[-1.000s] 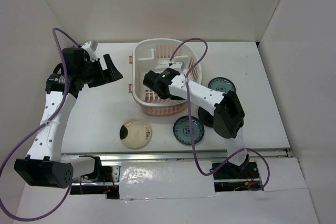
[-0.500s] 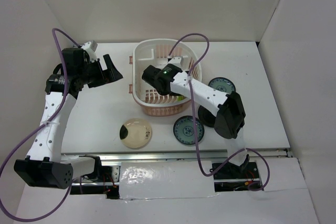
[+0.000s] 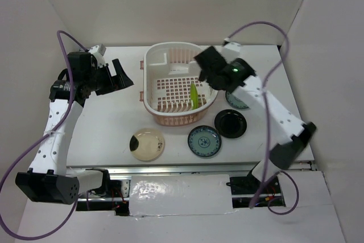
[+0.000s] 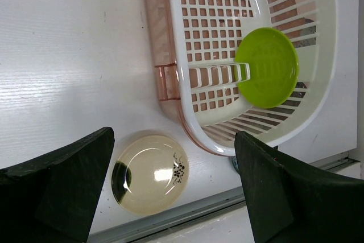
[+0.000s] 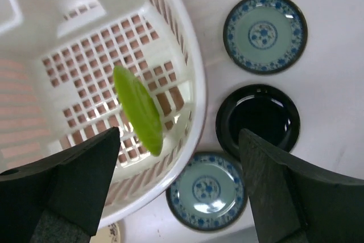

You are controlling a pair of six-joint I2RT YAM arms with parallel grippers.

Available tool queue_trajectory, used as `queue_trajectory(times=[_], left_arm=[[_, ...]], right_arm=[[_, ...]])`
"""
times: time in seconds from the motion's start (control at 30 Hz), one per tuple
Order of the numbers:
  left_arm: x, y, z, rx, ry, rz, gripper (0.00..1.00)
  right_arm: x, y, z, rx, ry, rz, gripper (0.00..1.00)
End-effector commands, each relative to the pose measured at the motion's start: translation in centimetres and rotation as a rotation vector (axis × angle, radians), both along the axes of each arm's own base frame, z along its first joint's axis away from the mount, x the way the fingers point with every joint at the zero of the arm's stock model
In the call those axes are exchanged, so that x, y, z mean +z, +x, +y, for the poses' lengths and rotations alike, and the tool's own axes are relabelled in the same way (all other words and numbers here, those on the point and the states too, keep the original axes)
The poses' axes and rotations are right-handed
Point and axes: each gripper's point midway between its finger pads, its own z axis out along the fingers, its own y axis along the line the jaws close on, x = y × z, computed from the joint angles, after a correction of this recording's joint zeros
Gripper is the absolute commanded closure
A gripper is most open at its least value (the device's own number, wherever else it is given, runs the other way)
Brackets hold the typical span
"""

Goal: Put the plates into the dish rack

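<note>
right hand (image 5: 177, 194): wide open, empty | left hand (image 4: 175, 197): wide open, empty

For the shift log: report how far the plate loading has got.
Done: green plate stands on edge in the rack. In hand: nothing; left end effector and right end effector are open, empty. To do: tan plate, black plate, near blue plate and far blue plate on the table.

Your dish rack (image 3: 170, 86) is pale pink and white, its plate (image 3: 194, 96) lime-green. From the rack, top view: teal-blue patterned plate (image 5: 265, 32) at 3 o'clock, glossy black plate (image 3: 230, 123) at 4, second teal-blue plate (image 3: 204, 140) at 5, tan plate (image 3: 147, 144) with dark patch at 7.
</note>
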Motion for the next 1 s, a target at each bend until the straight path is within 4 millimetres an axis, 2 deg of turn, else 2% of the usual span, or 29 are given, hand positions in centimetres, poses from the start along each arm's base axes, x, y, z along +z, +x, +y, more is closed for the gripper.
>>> queue_trajectory(times=[0.0, 0.03, 0.07, 0.1, 0.13, 0.17, 0.2, 0.23, 0.27, 0.33, 0.37, 0.4, 0.43, 0.5, 0.53, 0.6, 0.67, 0.8, 0.97], left_arm=[[0.6, 0.4, -0.2, -0.025, -0.008, -0.025, 0.01], [0.3, 0.4, -0.3, -0.031, -0.012, -0.015, 0.01], [0.0, 0.4, -0.3, -0.031, -0.012, -0.004, 0.01], [0.0, 0.4, -0.3, -0.029, -0.014, 0.0, 0.01], [0.0, 0.4, -0.4, -0.033, -0.019, 0.0, 0.01], [0.0, 0.4, -0.6, -0.038, -0.025, 0.003, 0.01], [0.1, 0.5, -0.6, -0.039, -0.031, 0.003, 0.01], [0.1, 0.5, -0.8, -0.048, -0.041, 0.004, 0.01], [0.2, 0.5, -0.9, -0.05, -0.043, 0.002, 0.01], [0.2, 0.5, -1.0, -0.054, -0.047, 0.003, 0.01], [0.3, 0.5, -0.9, -0.054, -0.043, -0.001, 0.01], [0.3, 0.5, -0.9, -0.052, -0.039, -0.001, 0.01], [0.3, 0.6, -0.7, -0.046, -0.031, -0.005, 0.01], [0.3, 0.6, -0.5, -0.038, -0.021, -0.005, 0.01], [0.3, 0.6, -0.5, -0.04, -0.021, -0.005, 0.01], [0.3, 0.6, -0.4, -0.034, -0.019, -0.006, 0.01], [0.4, 0.5, -0.4, -0.036, -0.018, -0.011, 0.01], [0.5, 0.6, -0.4, -0.031, -0.017, -0.007, 0.01], [0.5, 0.7, -0.4, -0.033, -0.017, -0.008, 0.01]], right_arm=[[0.7, -2.5, -4.7, -0.007, 0.175, -0.041, 0.09], [1.0, -1.5, -5.4, -0.011, 0.292, -0.09, 0.08], [0.1, -1.7, -6.5, -0.023, 0.336, -0.098, 0.08], [-2.3, -3.3, -8.2, -0.033, 0.367, -0.083, 0.08], [-2.1, -2.3, -10.6, -0.09, 0.428, -0.15, 0.08], [-2.5, -3.1, -10.8, -0.065, 0.501, -0.158, 0.1], [-6.0, -3.2, -11.5, -0.089, 0.519, -0.116, 0.12], [-7.1, -3.0, -13.1, -0.13, 0.571, -0.101, 0.13], [-10.0, -3.4, -13.7, -0.161, 0.584, -0.04, 0.17], [-11.7, -2.5, -15.3, -0.209, 0.618, -0.038, 0.23], [-13.8, -2.4, -15.8, -0.234, 0.653, 0.02, 0.25], [-14.2, -1.7, -16.2, -0.236, 0.668, 0.009, 0.27], [-15.8, -1.3, -17.4, -0.285, 0.681, 0.037, 0.3], [-17.3, 0.1, -18.7, -0.32, 0.721, 0.044, 0.32], [-18.2, 0.2, -18.7, -0.33, 0.722, 0.071, 0.33], [-18.8, 1.2, -20.2, -0.369, 0.73, 0.06, 0.33], [-20.3, 2.1, -21.2, -0.411, 0.735, 0.093, 0.34], [-22.2, 3.7, -22.2, -0.45, 0.715, 0.132, 0.35], [-23.9, 4.6, -22.9, -0.485, 0.704, 0.159, 0.36]])
